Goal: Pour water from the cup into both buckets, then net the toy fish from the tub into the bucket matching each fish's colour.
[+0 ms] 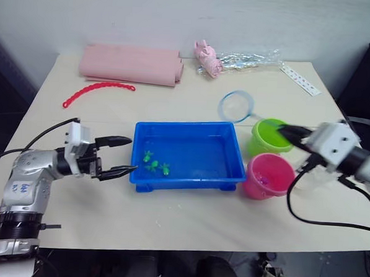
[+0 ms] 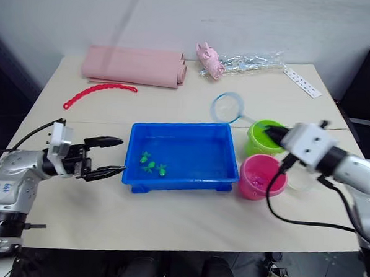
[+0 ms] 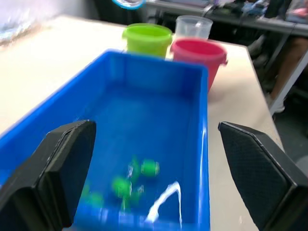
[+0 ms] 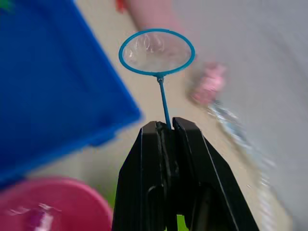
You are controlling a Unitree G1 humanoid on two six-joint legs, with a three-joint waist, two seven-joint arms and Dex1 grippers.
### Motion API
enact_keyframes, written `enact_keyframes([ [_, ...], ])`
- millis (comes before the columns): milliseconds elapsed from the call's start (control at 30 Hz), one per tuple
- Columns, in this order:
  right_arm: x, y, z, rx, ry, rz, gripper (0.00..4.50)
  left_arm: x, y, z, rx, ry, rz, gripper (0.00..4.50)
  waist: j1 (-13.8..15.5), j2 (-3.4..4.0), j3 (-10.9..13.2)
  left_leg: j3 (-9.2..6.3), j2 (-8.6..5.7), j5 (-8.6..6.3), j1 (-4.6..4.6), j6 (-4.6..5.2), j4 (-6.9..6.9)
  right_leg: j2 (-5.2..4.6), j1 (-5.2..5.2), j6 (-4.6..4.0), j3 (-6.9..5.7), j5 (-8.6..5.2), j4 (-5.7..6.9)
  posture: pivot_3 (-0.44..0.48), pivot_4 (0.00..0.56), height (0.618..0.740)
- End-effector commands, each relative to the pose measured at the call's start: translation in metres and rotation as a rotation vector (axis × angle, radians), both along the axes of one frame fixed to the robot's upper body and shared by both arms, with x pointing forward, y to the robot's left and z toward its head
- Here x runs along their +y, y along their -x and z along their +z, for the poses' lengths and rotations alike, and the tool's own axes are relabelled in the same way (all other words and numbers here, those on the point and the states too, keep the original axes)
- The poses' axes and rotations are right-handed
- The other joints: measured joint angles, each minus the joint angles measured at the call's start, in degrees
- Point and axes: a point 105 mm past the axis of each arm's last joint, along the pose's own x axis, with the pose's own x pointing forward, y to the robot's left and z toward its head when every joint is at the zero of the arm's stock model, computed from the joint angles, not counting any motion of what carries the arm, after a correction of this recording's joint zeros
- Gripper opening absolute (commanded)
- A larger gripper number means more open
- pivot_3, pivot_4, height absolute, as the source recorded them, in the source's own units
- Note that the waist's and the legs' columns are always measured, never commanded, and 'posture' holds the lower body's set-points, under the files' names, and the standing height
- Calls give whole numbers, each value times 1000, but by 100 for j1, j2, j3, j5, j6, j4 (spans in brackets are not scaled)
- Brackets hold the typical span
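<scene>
The blue tub (image 1: 237, 155) sits mid-table with water and three green toy fish (image 1: 155, 165) near its left front. Right of it stand the lime green bucket (image 1: 269, 138) and, nearer me, the pink bucket (image 1: 267, 175) with pink fish inside. The clear cup (image 3: 193, 26) stands right of the pink bucket. My right gripper (image 1: 285, 130) is shut on the net's handle above the green bucket; the net (image 1: 236, 106) hoop hangs over the table behind the tub's right corner. My left gripper (image 1: 123, 154) is open just left of the tub's left wall.
A folded pink cloth (image 1: 130, 64) lies at the back left, with a red bead chain (image 1: 98, 92) in front of it. A pink toy (image 1: 208, 58), a crinkled clear bag (image 1: 248, 60) and a white strip (image 1: 301, 79) lie along the back right.
</scene>
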Motion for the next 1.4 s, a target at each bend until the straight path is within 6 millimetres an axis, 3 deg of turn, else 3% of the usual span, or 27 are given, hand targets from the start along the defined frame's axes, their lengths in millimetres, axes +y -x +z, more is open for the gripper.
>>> enact_keyframes([
  [33,29,6,-20,175,65,110,0,15,4,5,-46,-30,61,4447,37,0,0,-2,-2,-1,-5,2,0,-2,-1,0,-3,0,0,0,150,740],
  [200,47,-9,-44,352,135,86,0,17,16,-1,-19,-94,59,4447,18,-2,1,-2,-8,-8,-10,11,7,-18,0,0,-6,0,-1,0,150,740],
  [533,71,-32,-68,380,287,138,0,14,20,3,-22,-90,114,4447,-57,-1,1,1,-7,-7,-8,5,-2,-13,-9,0,-7,0,7,0,150,740],
  [700,92,-36,-72,435,158,180,0,16,20,4,-10,-100,131,4447,-116,-2,1,0,-7,-6,-8,4,0,-12,-8,0,-11,0,12,0,150,740],
  [1033,93,-34,-71,461,31,175,0,24,21,-1,4,-94,184,4447,-116,-2,1,0,-7,-6,-8,3,-1,-13,-8,0,-10,0,12,0,150,740],
  [1233,93,-24,-57,444,-72,224,0,25,18,-4,12,-103,183,4447,-115,-2,1,1,-7,-7,-8,2,-3,-13,-8,1,-10,0,11,0,150,740],
  [1400,81,-17,-52,428,-130,211,0,24,16,-2,7,-101,169,4447,-114,-2,2,0,-7,-8,-8,1,-5,-12,-8,1,-10,0,9,0,150,740],
])
